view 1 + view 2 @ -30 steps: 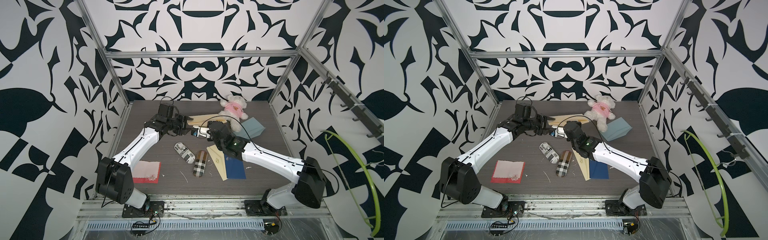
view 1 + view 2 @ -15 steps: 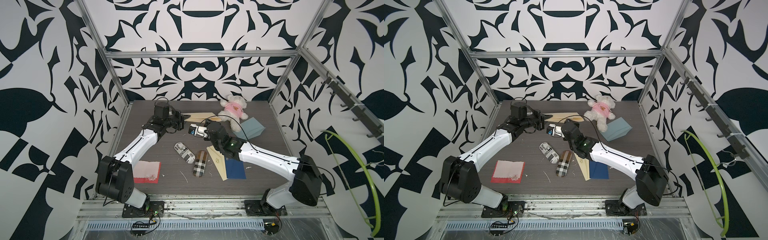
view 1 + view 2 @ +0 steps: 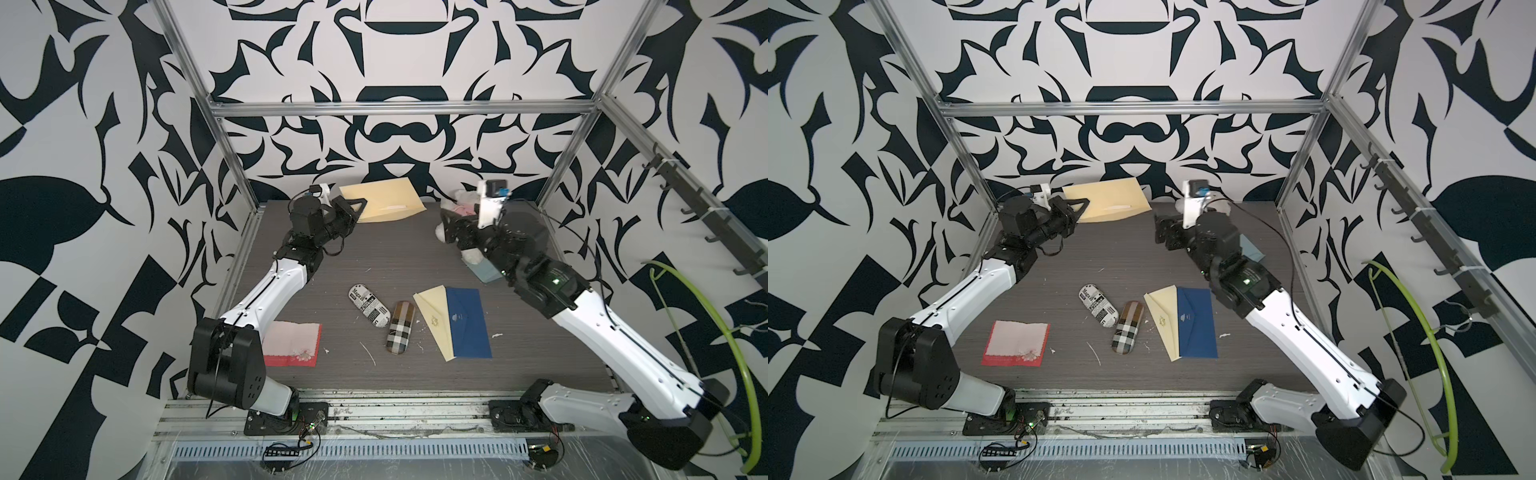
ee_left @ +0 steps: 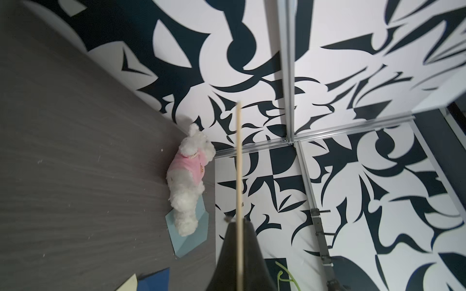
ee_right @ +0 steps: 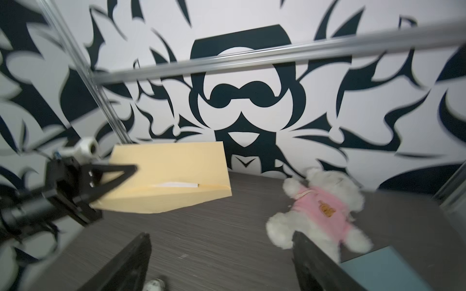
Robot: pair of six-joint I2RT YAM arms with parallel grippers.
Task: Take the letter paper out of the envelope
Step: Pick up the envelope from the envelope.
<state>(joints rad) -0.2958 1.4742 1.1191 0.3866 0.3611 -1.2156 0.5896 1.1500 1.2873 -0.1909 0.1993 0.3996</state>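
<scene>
Pinching the tan envelope (image 3: pixel 386 199) by its left end, my left claw (image 3: pixel 360 207) is clamped tight on it, holding it up off the desk (image 3: pixel 395 266) at the back. Along the slit, a thin white strip of the letter paper (image 5: pixel 176 185) peeks out (that strip is my handle). It looks light, thin and floppy, likely slick against the envelope, and easy to crease or tear, so I'd nip that exposed edge squarely and draw it straight out. Over on the right, my right claw (image 5: pixel 220 241) hangs spread wide and empty, facing the envelope, the plush toy (image 5: pixel 322 209) just beside it.
</scene>
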